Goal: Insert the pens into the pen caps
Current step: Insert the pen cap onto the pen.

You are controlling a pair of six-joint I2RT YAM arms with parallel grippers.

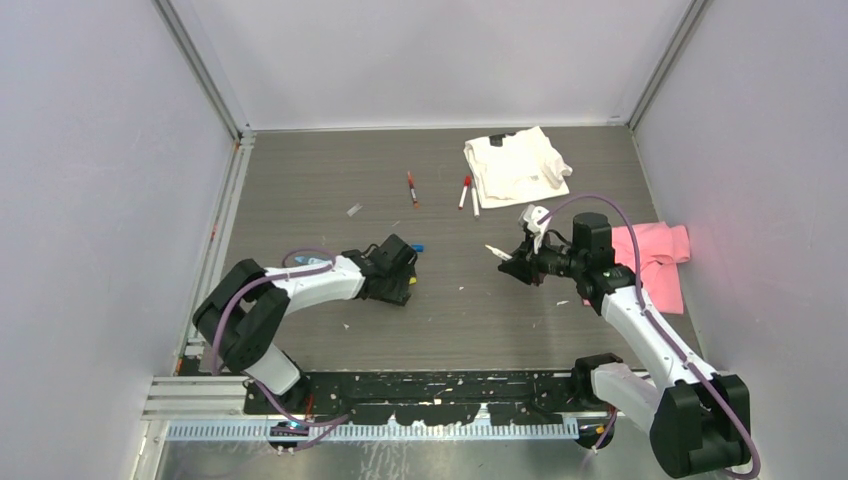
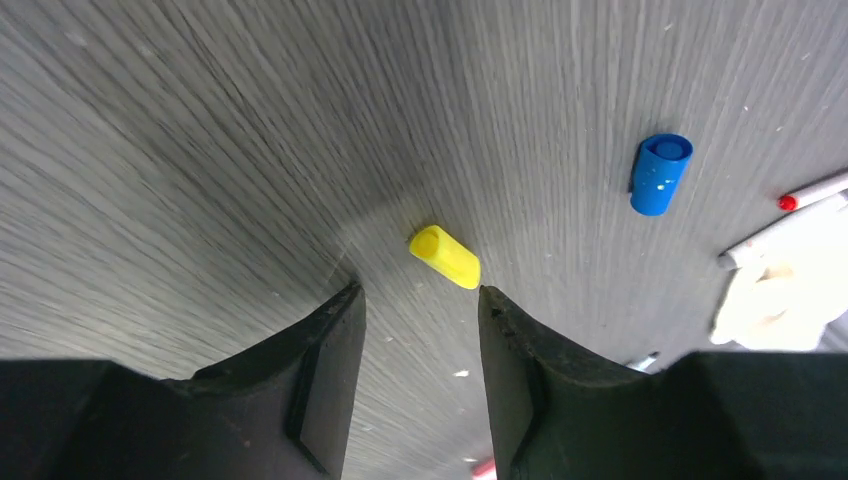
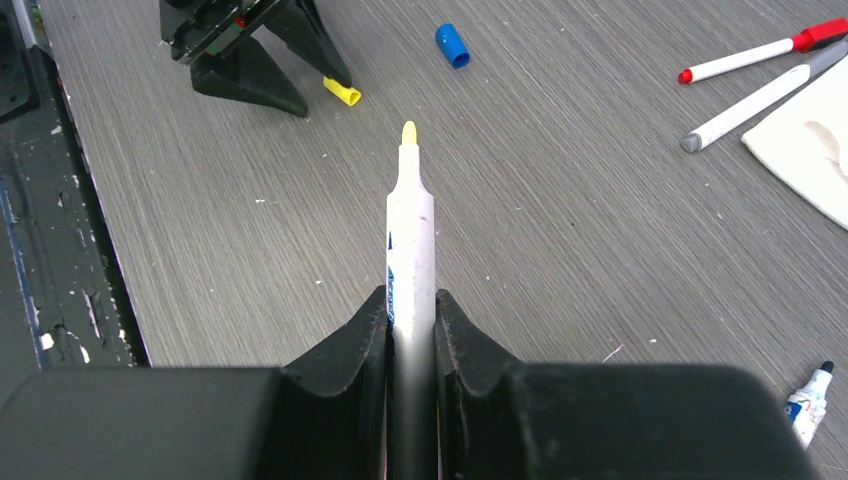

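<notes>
Right hand (image 3: 411, 322) pinches yellow-tipped pen (image 3: 410, 225). Left hand (image 2: 420, 318) spread, yellow cap (image 2: 446, 258) just beyond tips, ungripped. Risk: round cap rolls off across bench (image 2: 200, 150) as hand closes, spoiling alignment.

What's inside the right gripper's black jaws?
A white marker pen with a bare yellow tip, clamped in the right gripper. Its rear end is covered by the gripper body, so it cannot be seen.

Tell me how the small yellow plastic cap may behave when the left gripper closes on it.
The small yellow plastic cap lies on its side, round, so it probably rolls if nudged. It looks smooth and rigid, so it might slip from the open left gripper.
</notes>
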